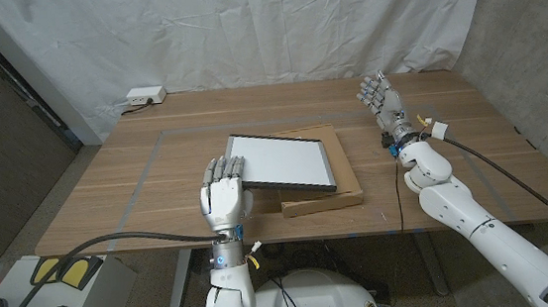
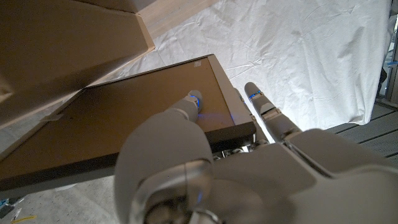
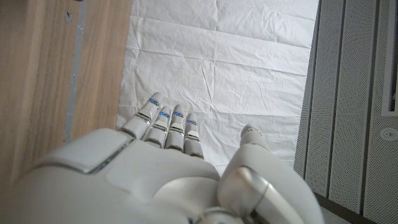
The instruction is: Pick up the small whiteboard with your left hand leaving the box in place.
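One whiteboard (image 1: 282, 162) is held tilted above the box (image 1: 323, 205), long axis across the table (image 1: 109, 198). Left hand (image 1: 223, 190) grasps its near-left corner; right hand (image 1: 381, 99) hovers released.

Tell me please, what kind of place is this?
Probably a robot test room or lab, not a home: a white sheet hangs as backdrop, tape lines mark the wooden table, and cables trail from the arms.
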Tool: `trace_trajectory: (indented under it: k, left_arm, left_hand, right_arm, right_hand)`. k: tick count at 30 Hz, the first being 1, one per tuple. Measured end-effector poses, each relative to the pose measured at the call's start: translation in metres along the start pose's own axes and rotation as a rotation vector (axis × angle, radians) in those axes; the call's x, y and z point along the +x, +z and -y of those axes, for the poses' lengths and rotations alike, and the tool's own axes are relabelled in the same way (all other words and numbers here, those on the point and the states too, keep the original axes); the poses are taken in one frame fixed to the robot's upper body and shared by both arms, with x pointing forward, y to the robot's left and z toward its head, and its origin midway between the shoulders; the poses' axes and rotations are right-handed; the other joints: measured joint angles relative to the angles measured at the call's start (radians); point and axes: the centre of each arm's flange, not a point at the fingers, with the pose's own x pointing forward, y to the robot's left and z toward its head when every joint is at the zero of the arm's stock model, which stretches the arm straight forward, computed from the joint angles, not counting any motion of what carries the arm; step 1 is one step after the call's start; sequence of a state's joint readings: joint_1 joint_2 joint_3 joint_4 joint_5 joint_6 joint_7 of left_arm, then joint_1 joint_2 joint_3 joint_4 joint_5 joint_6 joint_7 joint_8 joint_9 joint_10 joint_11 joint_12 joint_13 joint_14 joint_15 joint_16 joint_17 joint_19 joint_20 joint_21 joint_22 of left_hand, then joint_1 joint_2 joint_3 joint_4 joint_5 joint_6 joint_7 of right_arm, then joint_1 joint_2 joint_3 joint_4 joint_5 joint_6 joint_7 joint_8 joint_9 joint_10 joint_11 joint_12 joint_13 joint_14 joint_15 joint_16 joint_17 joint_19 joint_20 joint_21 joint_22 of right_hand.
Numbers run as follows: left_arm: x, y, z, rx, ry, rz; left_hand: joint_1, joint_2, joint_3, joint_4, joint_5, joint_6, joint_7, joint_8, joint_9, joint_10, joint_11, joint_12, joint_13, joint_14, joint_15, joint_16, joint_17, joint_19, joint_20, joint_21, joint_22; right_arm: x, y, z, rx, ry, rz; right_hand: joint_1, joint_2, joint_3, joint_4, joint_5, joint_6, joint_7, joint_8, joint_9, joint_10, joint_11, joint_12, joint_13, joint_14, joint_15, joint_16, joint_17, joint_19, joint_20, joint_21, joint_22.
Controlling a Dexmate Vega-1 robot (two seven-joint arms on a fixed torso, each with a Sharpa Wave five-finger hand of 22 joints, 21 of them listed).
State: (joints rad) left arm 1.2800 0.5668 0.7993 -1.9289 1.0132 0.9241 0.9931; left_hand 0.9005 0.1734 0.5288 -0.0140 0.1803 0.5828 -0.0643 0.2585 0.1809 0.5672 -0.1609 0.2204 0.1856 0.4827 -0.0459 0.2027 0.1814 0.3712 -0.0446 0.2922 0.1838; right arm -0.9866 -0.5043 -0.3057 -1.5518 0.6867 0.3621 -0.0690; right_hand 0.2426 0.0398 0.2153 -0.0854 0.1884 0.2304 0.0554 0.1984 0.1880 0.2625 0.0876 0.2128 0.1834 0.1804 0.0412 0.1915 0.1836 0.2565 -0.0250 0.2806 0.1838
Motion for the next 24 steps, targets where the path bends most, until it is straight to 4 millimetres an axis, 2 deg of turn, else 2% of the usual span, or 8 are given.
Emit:
trace_trajectory:
  k: [24]
  left_arm:
    - [0.015, -0.01, -0.011, -0.015, 0.073, -0.019]
  left_hand:
    - [0.006, 0.01, 0.021, 0.007, -0.003, 0.0, 0.0, -0.015, 0.003, 0.005, 0.005, -0.006, 0.002, 0.0, 0.0, -0.008, 0.003, 0.0, 0.0, 0.0, 0.0]
  right_arm:
    - [0.0, 0.005, -0.005, -0.015, 0.004, 0.004]
  right_hand:
    - [0.0, 0.0, 0.0, 0.0, 0.0, 0.0, 0.0, 0.0, 0.0, 0.0, 0.0, 0.0, 0.0, 0.005, -0.005, 0.0, 0.0, 0.0, 0.0, 0.0, 0.0]
